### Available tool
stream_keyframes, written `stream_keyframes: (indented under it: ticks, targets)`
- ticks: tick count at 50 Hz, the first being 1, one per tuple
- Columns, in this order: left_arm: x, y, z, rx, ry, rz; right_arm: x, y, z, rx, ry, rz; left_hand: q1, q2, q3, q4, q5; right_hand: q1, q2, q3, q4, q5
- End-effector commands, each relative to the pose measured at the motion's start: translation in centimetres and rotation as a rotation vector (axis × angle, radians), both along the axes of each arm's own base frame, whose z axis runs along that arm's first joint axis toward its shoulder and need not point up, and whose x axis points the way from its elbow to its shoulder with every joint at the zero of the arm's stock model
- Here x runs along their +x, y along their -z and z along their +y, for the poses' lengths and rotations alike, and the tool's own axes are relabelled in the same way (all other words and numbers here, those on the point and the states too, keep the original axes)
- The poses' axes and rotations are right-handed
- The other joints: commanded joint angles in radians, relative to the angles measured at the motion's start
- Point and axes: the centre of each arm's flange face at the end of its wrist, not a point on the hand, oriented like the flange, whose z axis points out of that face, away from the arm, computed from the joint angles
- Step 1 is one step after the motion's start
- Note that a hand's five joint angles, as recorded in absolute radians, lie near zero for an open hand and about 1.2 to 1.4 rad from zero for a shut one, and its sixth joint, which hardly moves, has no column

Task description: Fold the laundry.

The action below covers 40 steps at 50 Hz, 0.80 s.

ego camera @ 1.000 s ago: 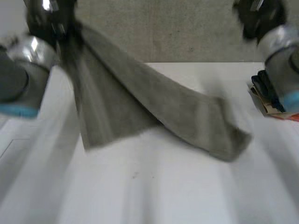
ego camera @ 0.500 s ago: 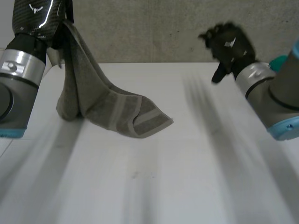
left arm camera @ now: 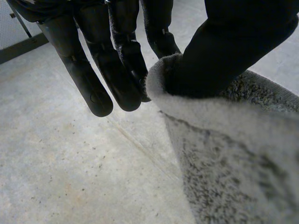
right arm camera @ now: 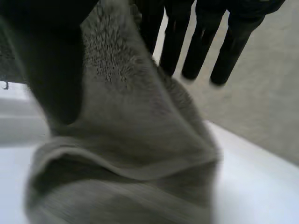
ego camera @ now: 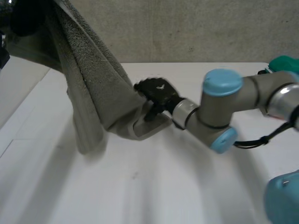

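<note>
White counter (ego camera: 154, 196): folding looks barely begun. Grey towel (ego camera: 93, 88) hangs from 10 o'clock, lower end bunched near counter centre, no flat fold made yet. Left robot hand (left arm camera: 117, 60) pinches top edge, thumb against fingers. Right robot hand (ego camera: 156, 91), reaching from 3 o'clock, pinches lower fold. No readable writing.

Bench (ego camera: 154, 196) is lit evenly and softly, apparently from above; a faint, diffuse shadow (ego camera: 103, 156) is cast on it just beneath the hanging towel (ego camera: 93, 88). In the left wrist view the left hand (left arm camera: 112, 56) is rendered near-black, dull highlights being caught along it.
</note>
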Motion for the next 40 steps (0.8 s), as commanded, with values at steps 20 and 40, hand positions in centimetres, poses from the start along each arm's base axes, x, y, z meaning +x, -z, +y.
stream_keyframes:
  ticks: [20, 40]
  targets:
    - [1.3, 9.8, -5.3, 0.454, -0.087, -0.096, -11.2, -13.4, 0.2, -0.374, 0.266, 0.312, 0.248, 0.197, 0.200, 0.194, 0.214, 0.846, 0.847, 0.851, 0.852, 0.861]
    - [-1.4, 23.3, -7.5, 0.933, -0.079, -0.224, -10.9, -1.0, -2.1, -0.241, 0.158, 0.645, 0.248, 0.197, 0.200, 0.194, 0.214, 0.816, 0.816, 0.820, 0.821, 0.830]
